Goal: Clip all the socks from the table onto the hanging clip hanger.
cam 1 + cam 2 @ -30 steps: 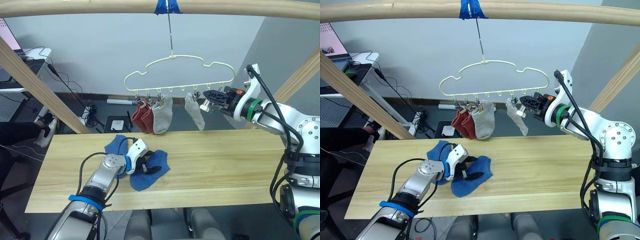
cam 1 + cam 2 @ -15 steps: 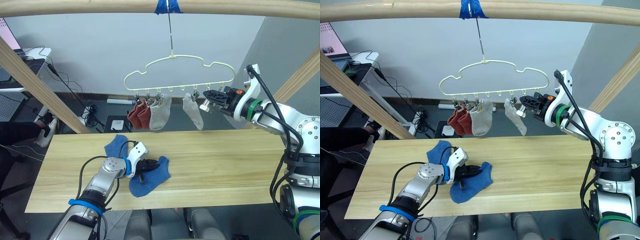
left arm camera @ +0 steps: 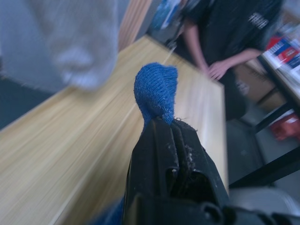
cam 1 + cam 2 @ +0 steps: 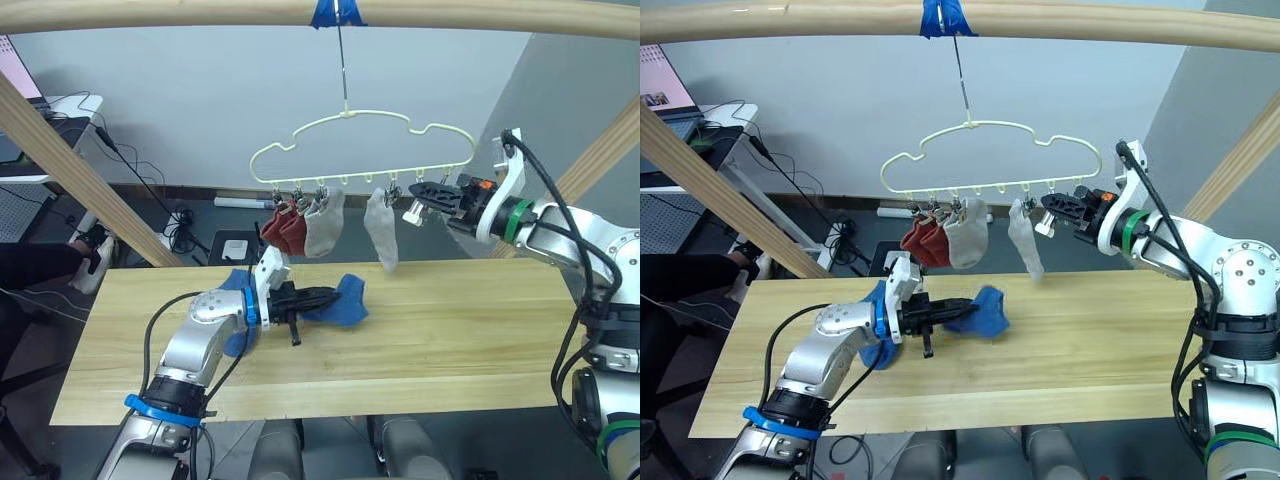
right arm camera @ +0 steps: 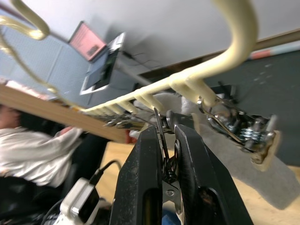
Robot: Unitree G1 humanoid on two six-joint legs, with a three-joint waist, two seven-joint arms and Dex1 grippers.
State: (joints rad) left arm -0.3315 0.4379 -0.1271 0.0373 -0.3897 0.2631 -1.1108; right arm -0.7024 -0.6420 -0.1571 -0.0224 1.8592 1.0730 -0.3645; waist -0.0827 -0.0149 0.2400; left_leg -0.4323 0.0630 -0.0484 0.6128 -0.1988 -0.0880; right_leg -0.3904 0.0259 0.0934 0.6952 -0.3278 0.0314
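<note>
The left pincer (image 4: 318, 297) was clenched on a blue sock (image 4: 345, 300), holding it raised just above the tabletop (image 4: 450, 320); a second blue sock (image 4: 232, 335) lay on the wood beneath the left arm. The right pincer (image 5: 165, 140) was clamped on a metal clip (image 4: 411, 207) of the clip hanger (image 4: 360, 150). Two rust red socks (image 4: 280, 228) and two light grey socks (image 4: 322, 225) hung from the clips, one grey sock (image 4: 381, 228) just beside the right pincer.

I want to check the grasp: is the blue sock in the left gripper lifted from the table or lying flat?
Lifted: the left gripper is shut on the blue sock, whose bunched end sticks out above the table.
</note>
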